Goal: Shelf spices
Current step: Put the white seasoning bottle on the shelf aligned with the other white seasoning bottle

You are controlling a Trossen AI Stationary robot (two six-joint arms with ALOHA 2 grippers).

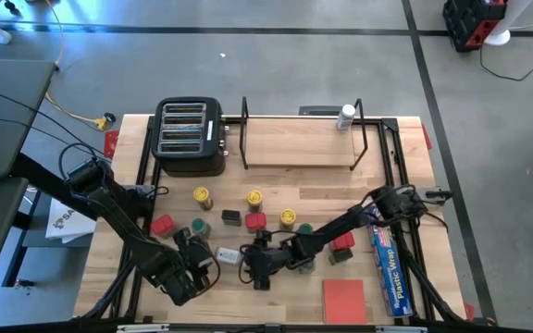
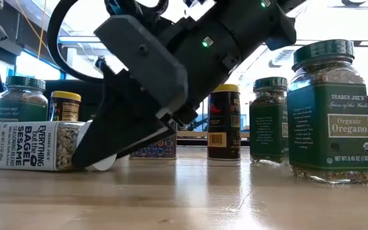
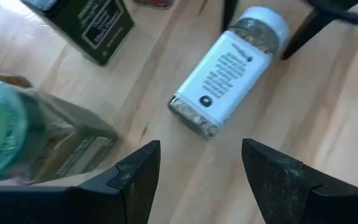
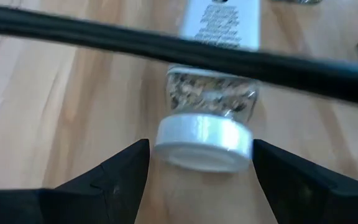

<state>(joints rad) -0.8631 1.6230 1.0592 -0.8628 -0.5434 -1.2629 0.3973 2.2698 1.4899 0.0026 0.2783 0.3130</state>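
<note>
A white-lidded spice jar (image 1: pixel 228 254) lies on its side on the table, with its lid (image 4: pixel 204 140) toward my right gripper (image 4: pixel 201 146). That gripper is open and low over the table, one finger on each side of the lid with gaps showing. My left gripper (image 3: pixel 201 149) hovers open just beyond the jar's bottom end (image 3: pixel 194 118), with a green-lidded jar (image 3: pixel 5 137) beside one finger. The shelf (image 1: pixel 303 139) stands at the far edge, and one white-lidded jar (image 1: pixel 345 116) stands on its board.
Upright jars with yellow lids (image 1: pixel 254 199) and green lids (image 2: pixel 331 108), red tins (image 1: pixel 162 225) and a black tin (image 1: pixel 231 217) crowd the table's middle. A black toaster (image 1: pixel 191 137) stands far left, with a blue wrap box (image 1: pixel 391 268) and a flat red square (image 1: pixel 343 301) near right.
</note>
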